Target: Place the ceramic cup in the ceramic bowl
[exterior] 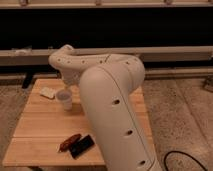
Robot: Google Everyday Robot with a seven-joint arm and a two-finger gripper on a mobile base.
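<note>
Ceramic cup (64, 98) upright, pincer (68, 82) just above

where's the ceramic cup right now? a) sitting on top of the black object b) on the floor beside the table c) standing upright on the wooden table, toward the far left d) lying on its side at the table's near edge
c: the ceramic cup stands upright on the wooden table, toward its far left, just below the arm's end where the gripper is; the small black object lies apart, near the front edge.
</note>
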